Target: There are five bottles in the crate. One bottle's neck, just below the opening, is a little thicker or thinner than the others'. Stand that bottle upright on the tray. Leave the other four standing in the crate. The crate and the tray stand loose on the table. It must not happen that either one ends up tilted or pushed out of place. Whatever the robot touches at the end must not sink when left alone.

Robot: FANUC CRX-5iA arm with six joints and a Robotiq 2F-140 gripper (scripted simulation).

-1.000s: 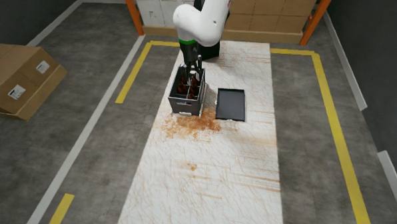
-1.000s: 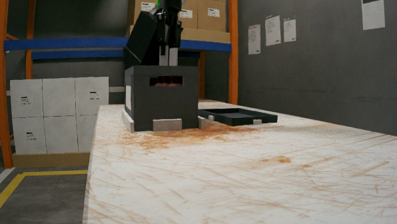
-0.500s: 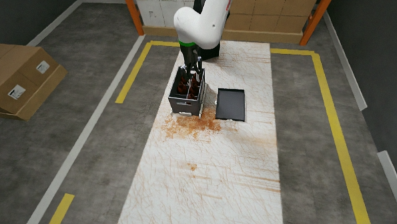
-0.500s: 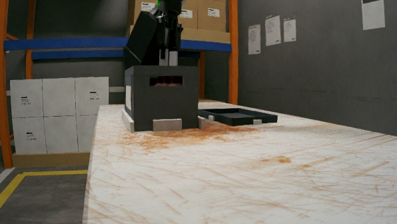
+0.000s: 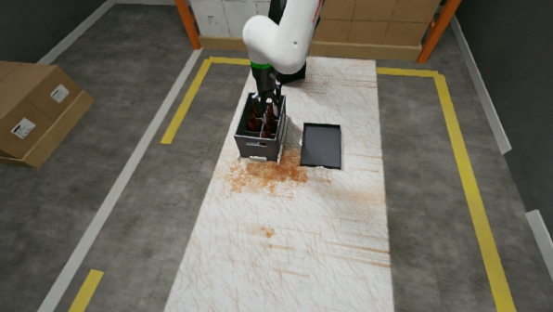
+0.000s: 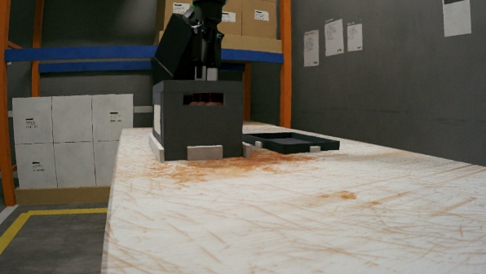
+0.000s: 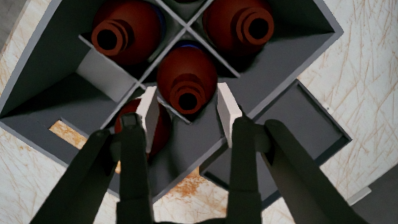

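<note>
Top view: left of centre at the upper part of the frame, the gripper (image 5: 269, 104) points down over the crate (image 5: 259, 148) (image 6: 202, 126) (image 7: 295, 72); the tray (image 5: 321, 146) (image 6: 291, 143) (image 7: 307, 122) lies right of it. Exterior view: light fingertips (image 6: 212, 73) show just above the crate's rim, centre-left. Wrist view: the gripper (image 7: 187, 98) stands partly apart, one bottle (image 7: 187, 80) between its pads at centre, its grip unclear.

Brings the gripper (image 5: 269, 99) (image 6: 205, 74) (image 7: 187, 98) lower over the crate (image 5: 255, 150) (image 6: 200, 126) (image 7: 30, 85) than in either earlier moment. Shows, from the exterior, a shorter stretch of the pale finger pads (image 5: 254, 97) (image 6: 212, 74) above the front rim than half a second ago, and a shorter one again than a second ago. Hides more of both pads behind the crate's front wall now. Carries the lower bend of the white arm (image 5: 278, 42) down too, seen from the top, a little nearer the crate at each step. Drops mostly straight down, with hardly any drift sideways.
</note>
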